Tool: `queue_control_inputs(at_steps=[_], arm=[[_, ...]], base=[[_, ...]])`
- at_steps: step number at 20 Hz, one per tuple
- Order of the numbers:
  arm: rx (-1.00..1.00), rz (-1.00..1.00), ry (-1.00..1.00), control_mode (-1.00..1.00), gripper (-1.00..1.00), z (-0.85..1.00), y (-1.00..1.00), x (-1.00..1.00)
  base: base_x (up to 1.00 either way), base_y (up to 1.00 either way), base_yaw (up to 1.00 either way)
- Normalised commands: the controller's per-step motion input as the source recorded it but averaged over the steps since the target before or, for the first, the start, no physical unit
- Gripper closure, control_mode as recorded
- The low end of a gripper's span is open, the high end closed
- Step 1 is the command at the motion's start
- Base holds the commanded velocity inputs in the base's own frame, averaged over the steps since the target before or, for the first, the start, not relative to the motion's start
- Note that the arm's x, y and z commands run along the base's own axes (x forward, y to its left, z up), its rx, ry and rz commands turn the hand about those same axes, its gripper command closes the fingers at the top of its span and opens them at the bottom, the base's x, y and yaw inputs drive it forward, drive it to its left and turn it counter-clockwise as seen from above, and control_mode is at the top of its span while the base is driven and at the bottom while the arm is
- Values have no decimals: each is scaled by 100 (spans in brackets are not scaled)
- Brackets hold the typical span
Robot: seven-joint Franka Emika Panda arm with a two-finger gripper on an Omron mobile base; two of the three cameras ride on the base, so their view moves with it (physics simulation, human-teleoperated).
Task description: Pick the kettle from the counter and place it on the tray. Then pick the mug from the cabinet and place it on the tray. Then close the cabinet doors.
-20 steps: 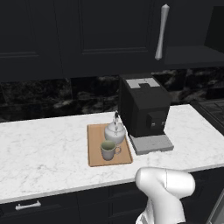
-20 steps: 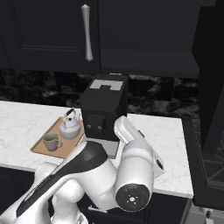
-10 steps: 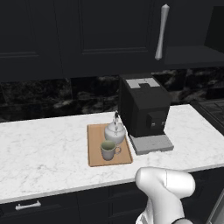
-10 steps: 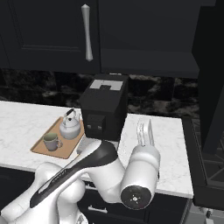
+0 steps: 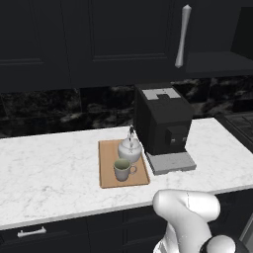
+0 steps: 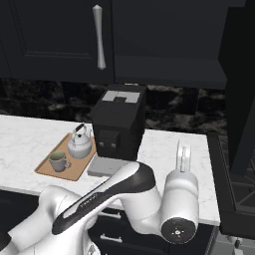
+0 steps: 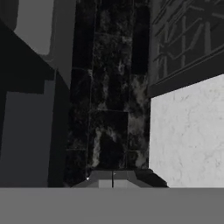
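Standing upright on tray: kettle, mug w/ handle rightward

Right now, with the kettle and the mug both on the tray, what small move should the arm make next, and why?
Probably lift the shut gripper up toward the cabinet door standing open at the right. The kettle and mug already sit on the tray, so closing the doors looks like what remains, and the gripper hangs low over the counter, beside the coffee machine.
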Motion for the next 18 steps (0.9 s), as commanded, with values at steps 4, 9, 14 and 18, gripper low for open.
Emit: queue_control_inputs(at_steps=[4,9,14,18], arm=[[28,-1,-2,-100,100,0,-9,35],[31,0,-8,-100,100,0,-18,30],[21,0,-16,-100,100,-1,-13,17],[21,0,-16,-100,100,0,-14,13]], base=[[0,0,0],[0,0,0],[0,0,0],[0,0,0]])
